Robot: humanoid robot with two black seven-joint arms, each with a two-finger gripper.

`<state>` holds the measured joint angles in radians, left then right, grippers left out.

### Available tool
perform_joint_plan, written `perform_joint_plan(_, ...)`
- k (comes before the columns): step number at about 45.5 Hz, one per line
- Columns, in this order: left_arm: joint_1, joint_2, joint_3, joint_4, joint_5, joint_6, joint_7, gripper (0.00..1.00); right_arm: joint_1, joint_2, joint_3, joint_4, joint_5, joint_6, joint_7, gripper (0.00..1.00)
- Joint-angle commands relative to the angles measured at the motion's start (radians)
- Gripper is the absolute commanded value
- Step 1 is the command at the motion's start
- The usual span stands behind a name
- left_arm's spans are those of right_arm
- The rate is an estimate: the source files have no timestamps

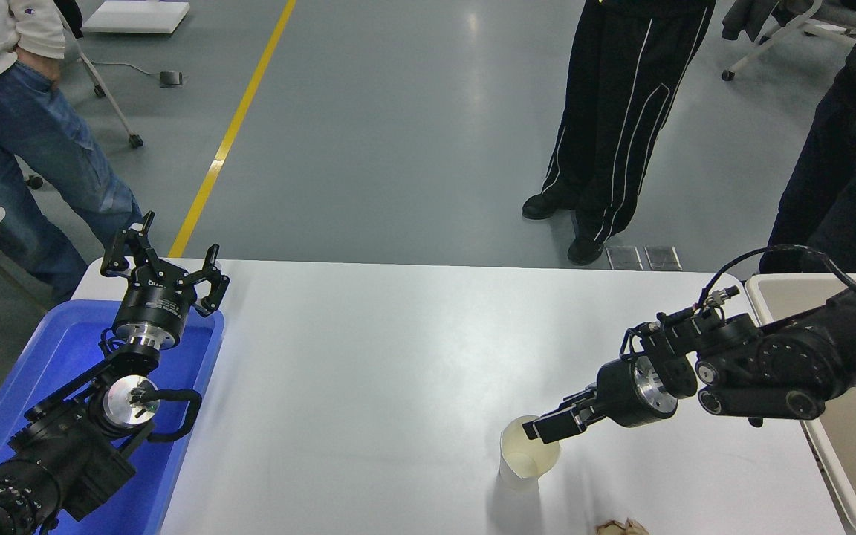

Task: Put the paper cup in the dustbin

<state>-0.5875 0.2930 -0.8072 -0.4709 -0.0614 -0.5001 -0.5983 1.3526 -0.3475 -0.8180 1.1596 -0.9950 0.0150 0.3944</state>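
The right end effector [547,429] reaches over the paper cup's [526,459] rim (open or closed, I cannot tell). The dustbin [855,446] sits right of the counter [368,371].

A glossy grey floor [413,134] reflects overhead light, crossed by a diagonal yellow painted line [231,134]. Wheeled chair legs [112,104] stand at far left, a white flat board [137,16] beyond, and another castor-footed chair [770,37] at top right.

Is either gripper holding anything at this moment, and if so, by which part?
Nothing is held. The right gripper is at the rim of the paper cup, which stands upright on the table; no closed grasp shows. The left gripper is open and empty.
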Motion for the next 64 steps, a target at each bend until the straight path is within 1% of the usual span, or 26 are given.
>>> perform_joint_plan(1,0.0,0.0,0.0,0.0,0.0,0.0,0.0,1.0,-0.05,0.015,-0.009,-0.044,0.001,-0.012,0.0,0.94)
perform_joint_plan(11,0.0,0.0,0.0,0.0,0.0,0.0,0.0,1.0,-0.052,0.01,-0.01,-0.044,-0.001,-0.017,0.0,0.93)
perform_joint_plan(19,0.0,0.0,0.0,0.0,0.0,0.0,0.0,1.0,-0.05,0.008,-0.01,-0.044,-0.002,-0.029,0.004,0.79)
perform_joint_plan(21,0.0,0.0,0.0,0.0,0.0,0.0,0.0,1.0,-0.047,0.007,-0.01,-0.044,-0.004,-0.029,0.006,0.72)
perform_joint_plan(22,0.0,0.0,0.0,0.0,0.0,0.0,0.0,1.0,-0.046,0.007,-0.01,-0.044,-0.002,-0.029,0.007,0.66)
perform_joint_plan(26,0.0,0.0,0.0,0.0,0.0,0.0,0.0,1.0,-0.038,0.004,-0.012,-0.044,-0.002,-0.024,0.011,0.31)
perform_joint_plan(30,0.0,0.0,0.0,0.0,0.0,0.0,0.0,1.0,-0.033,-0.001,-0.02,-0.044,-0.001,-0.018,0.014,0.09)
perform_joint_plan(32,0.0,0.0,0.0,0.0,0.0,0.0,0.0,1.0,-0.033,-0.005,-0.02,-0.044,-0.001,-0.017,0.015,0.01)
perform_joint_plan(33,0.0,0.0,0.0,0.0,0.0,0.0,0.0,1.0,-0.033,-0.005,-0.02,-0.043,-0.001,-0.017,0.015,0.0)
perform_joint_plan(57,0.0,0.0,0.0,0.0,0.0,0.0,0.0,1.0,-0.017,-0.053,-0.006,-0.037,0.001,-0.02,0.076,0.0)
perform_joint_plan(64,0.0,0.0,0.0,0.0,0.0,0.0,0.0,1.0,0.02,-0.155,0.029,0.009,0.001,-0.021,0.116,0.0)
